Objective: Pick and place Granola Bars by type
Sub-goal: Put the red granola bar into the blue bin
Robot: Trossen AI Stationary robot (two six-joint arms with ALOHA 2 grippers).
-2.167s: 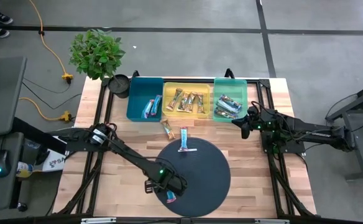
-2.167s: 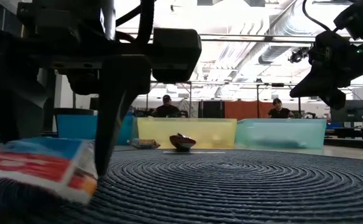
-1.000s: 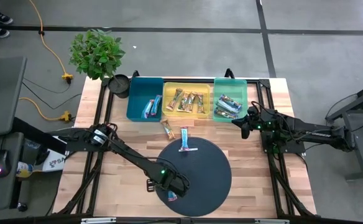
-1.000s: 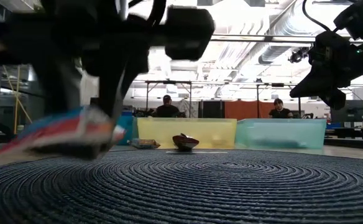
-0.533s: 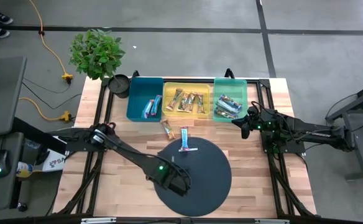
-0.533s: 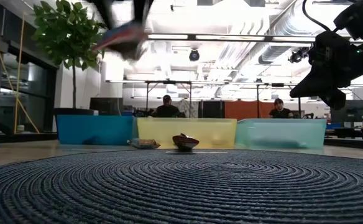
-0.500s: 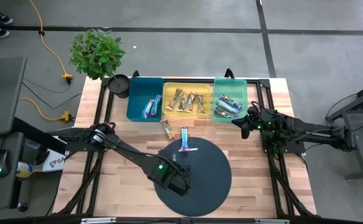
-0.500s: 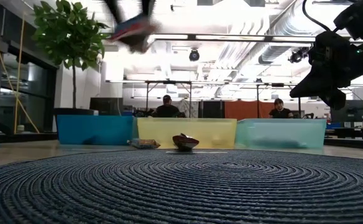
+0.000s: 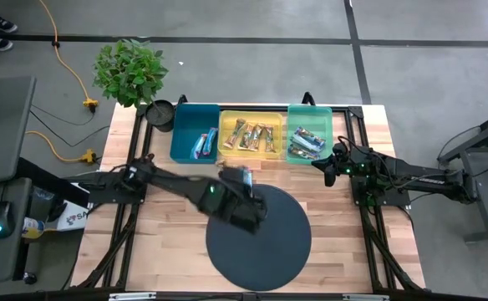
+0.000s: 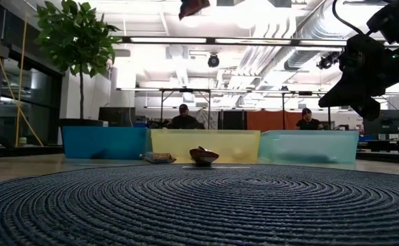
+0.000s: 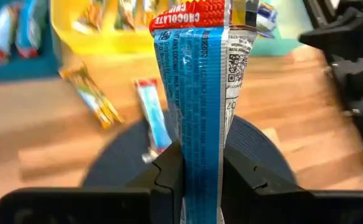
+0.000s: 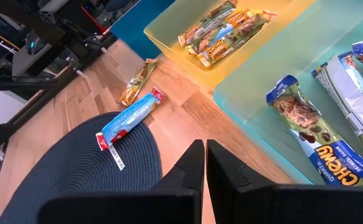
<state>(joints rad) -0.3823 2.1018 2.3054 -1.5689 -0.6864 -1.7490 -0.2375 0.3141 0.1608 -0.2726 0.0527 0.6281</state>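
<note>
My left pincer pinches the blue bar by one end; swinging could shake it loose short of the teal tray.

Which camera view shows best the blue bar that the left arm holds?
The left wrist view: the blue bar stands pinched between the left jaws, its print readable. The high view shows it only blurred on the arm; the low view catches just an end at the top edge; the right wrist view misses it.

We see our left pincer clamped on an upright blue bar; beyond, another blue bar and a tan bar lie on the table.
</note>
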